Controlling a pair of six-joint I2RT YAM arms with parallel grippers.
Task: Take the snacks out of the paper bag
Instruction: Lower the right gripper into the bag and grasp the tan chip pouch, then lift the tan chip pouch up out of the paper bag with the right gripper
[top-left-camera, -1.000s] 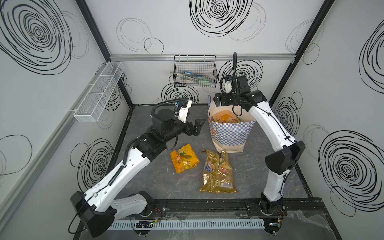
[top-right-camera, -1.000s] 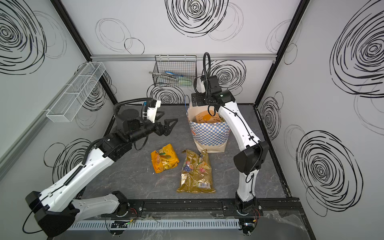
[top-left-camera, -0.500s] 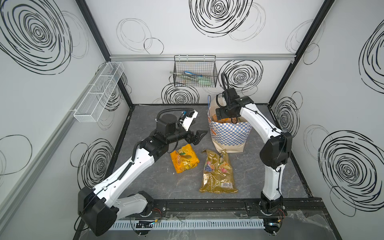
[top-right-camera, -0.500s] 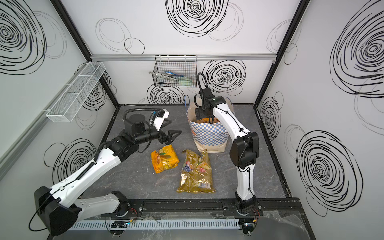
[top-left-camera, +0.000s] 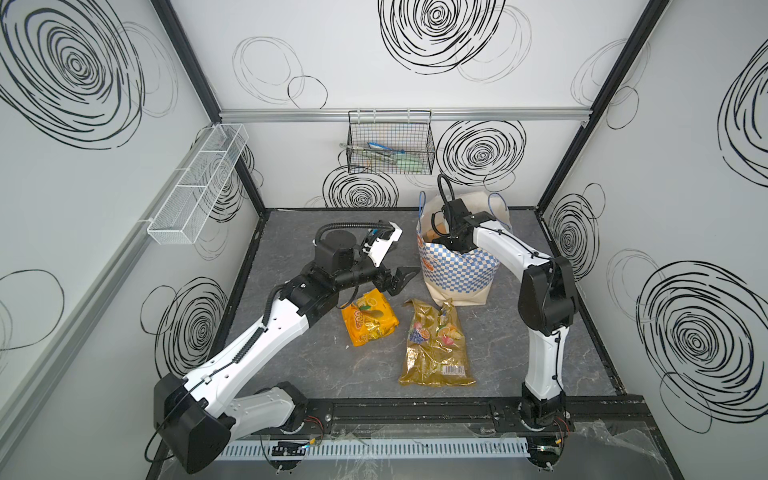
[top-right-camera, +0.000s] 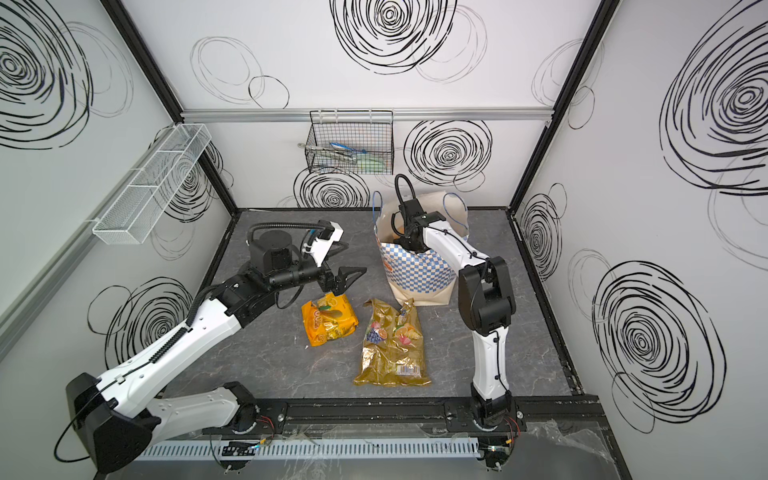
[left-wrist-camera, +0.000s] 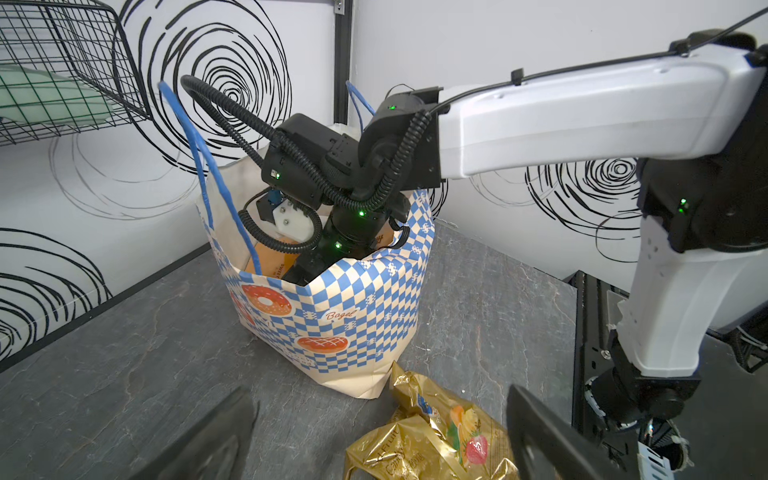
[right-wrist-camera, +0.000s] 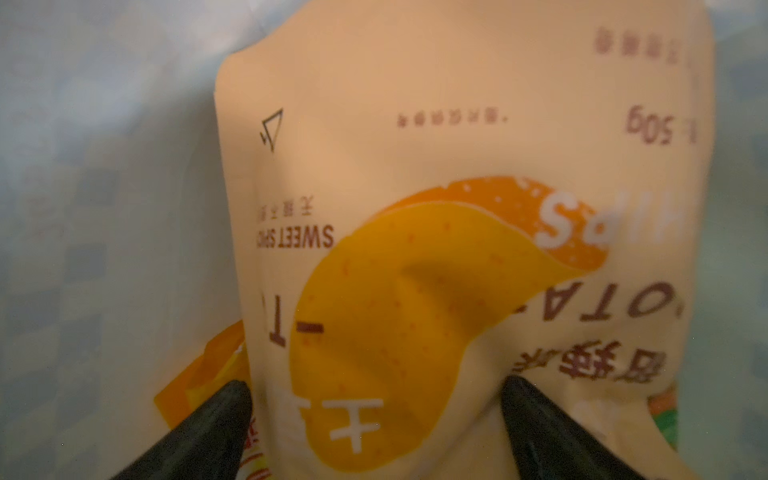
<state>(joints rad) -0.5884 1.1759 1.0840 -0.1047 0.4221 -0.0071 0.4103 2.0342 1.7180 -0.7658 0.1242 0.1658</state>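
**Inside the paper bag: right gripper spread over a potato packet**

At the back right of the grey floor (top-left-camera: 299, 374) the paper bag (top-left-camera: 457, 274) stands upright, mouth up and both blue cord handles raised. It is cream paper with a blue-and-white checked band, doughnut pictures and the word "Bagel".

The right gripper (right-wrist-camera: 376, 384) reaches down into it. Its fingers are wide apart in front of a tan-orange potato packet (right-wrist-camera: 457, 208), clamped on nothing. That packet's lettering reads upside down to the wrist camera. An orange packet corner (right-wrist-camera: 208, 374) and a green edge show beneath it.

2 packets lie flat in front of the bag. The large gold packet (top-left-camera: 436, 349), printed with fruit, has its long axis running front to back and its barcode end toward the front rail. The orange-yellow packet (top-left-camera: 370, 318) lies just left of it, slightly skewed.

The left gripper (top-left-camera: 401, 278) hangs just left of the bag, above the orange-yellow packet's far end, fingers apart and empty.

On the back wall, the black wire basket (top-left-camera: 390, 145) holds tongs and a pale green item.
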